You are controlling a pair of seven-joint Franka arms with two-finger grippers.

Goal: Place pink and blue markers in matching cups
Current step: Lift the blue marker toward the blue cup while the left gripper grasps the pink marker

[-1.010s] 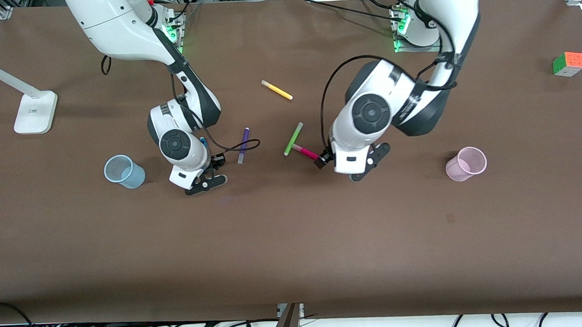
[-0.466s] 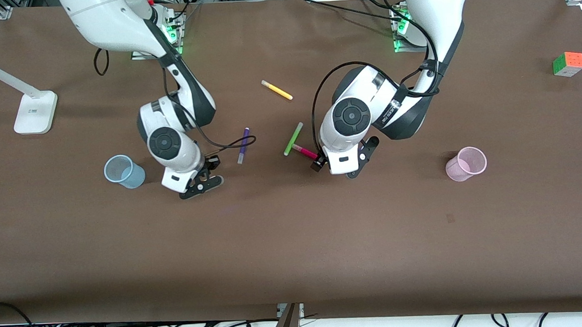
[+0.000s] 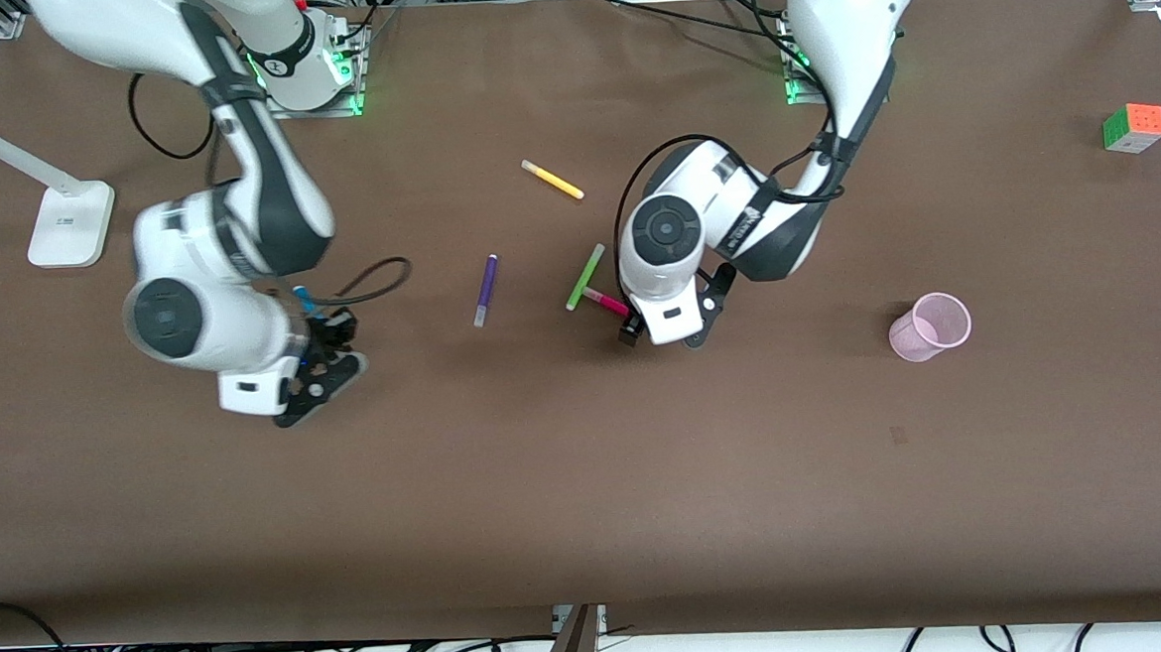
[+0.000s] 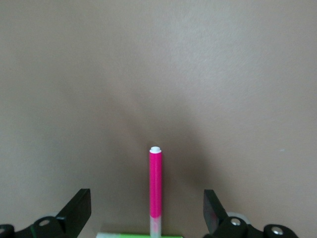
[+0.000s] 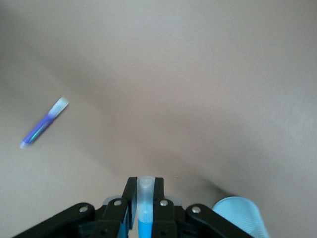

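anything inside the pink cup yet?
Nothing visible: the pink cup shows only its own pale interior. The pink marker lies on the table below the left gripper fingers, open and not yet gripped.

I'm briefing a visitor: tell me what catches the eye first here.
The right pincer, shut on the blue marker, hangs above the table by the blue cup. The left pincer is open well above the pink marker, which lies on the table touching the green pen. The pink cup stands alone toward the left arm's end.
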